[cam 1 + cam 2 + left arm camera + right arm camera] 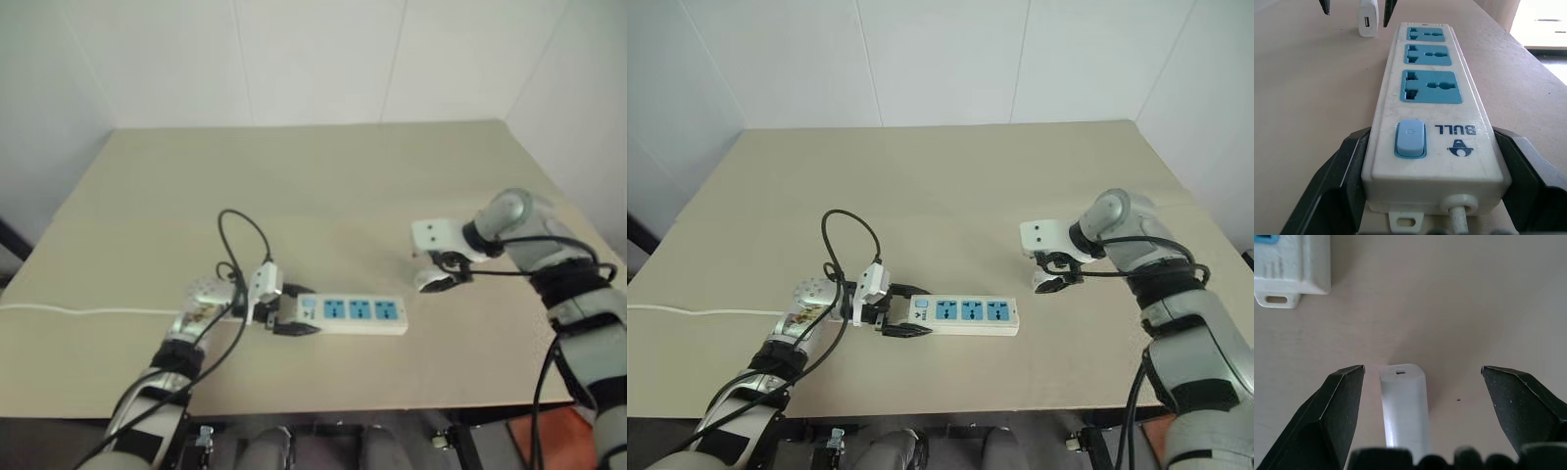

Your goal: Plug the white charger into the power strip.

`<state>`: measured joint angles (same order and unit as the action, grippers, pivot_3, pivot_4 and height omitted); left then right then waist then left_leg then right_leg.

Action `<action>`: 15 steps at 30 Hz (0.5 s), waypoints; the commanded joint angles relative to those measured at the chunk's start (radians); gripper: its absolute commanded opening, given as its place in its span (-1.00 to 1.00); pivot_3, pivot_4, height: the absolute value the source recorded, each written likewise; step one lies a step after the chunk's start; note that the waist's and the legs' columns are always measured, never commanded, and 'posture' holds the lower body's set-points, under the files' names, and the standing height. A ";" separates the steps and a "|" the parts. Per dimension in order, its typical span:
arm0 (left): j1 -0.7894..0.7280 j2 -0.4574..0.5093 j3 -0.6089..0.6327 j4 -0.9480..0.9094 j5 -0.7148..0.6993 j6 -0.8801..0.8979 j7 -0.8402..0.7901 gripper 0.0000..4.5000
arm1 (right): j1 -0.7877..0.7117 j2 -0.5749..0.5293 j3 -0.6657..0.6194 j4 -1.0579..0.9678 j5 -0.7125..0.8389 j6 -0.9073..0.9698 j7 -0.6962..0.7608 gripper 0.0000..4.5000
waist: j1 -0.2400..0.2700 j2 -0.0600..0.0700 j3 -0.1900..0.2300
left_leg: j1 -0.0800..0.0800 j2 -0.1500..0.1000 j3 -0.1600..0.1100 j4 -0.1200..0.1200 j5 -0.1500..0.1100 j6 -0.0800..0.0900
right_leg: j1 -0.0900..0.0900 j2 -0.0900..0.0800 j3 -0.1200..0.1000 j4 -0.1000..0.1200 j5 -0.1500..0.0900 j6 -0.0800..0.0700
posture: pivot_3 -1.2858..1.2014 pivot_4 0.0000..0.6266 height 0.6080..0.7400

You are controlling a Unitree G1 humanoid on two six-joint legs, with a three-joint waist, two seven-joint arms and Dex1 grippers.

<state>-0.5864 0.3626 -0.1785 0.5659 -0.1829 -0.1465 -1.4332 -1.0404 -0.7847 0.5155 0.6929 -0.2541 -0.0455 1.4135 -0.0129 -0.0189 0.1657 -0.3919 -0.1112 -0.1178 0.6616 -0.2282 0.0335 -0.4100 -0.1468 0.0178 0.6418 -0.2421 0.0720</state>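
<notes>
The left claw [903,313] grips the switch end of the power strip [965,315], one black finger on each long side, holding it flat on the desk [950,186]. Just beyond the strip's far end, the white charger [1404,406] stands on the desk between the wide-open fingers of the right claw [1420,401], nearer one finger, untouched by either.

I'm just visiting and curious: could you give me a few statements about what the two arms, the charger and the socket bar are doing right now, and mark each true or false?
1. The left gripper straddles the switch end of the power strip. True.
2. The white charger is plugged into a socket. False: it lies on the table, beyond the strip's far end.
3. The right gripper has open fingers on either side of the charger. True.
4. The strip has four blue sockets. False: three.
</notes>
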 commanded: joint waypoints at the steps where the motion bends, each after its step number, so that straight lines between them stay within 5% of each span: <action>1: 0.019 0.020 -0.033 -0.033 0.018 0.029 -0.013 0.46 | -0.070 0.025 0.019 0.106 -0.071 -0.059 -0.003 1.00 | -0.003 0.000 0.000 | -0.001 0.000 0.000 0.000 0.000 0.000 | -0.001 0.000 0.000 0.001 0.000 0.000 | 0.03 -0.52 1.00; 12: 0.046 0.031 -0.040 -0.080 0.012 0.068 -0.001 0.46 | -0.090 0.099 0.016 0.181 -0.130 -0.091 0.002 1.00 | -0.007 -0.001 -0.003 | -0.004 0.002 0.004 0.000 0.006 -0.010 | -0.011 0.000 0.000 0.006 0.001 -0.002 | 0.03 -0.52 1.00; 15: 0.047 0.028 -0.041 -0.075 0.014 0.066 0.005 0.46 | -0.072 0.111 0.020 0.157 -0.138 -0.073 0.020 0.72 | -0.008 -0.002 -0.004 | -0.004 0.002 0.005 0.000 0.006 -0.010 | -0.011 0.000 0.000 0.006 0.001 -0.002 | 0.03 -0.52 1.00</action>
<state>-0.5546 0.3915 -0.1824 0.4946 -0.1881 -0.0873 -1.4224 -1.1245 -0.6887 0.5393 0.8716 -0.3895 -0.1264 1.4306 -0.0210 -0.0209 0.1620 -0.3962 -0.1091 -0.1129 0.6616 -0.2226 0.0240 -0.4206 -0.1465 0.0182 0.6474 -0.2407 0.0698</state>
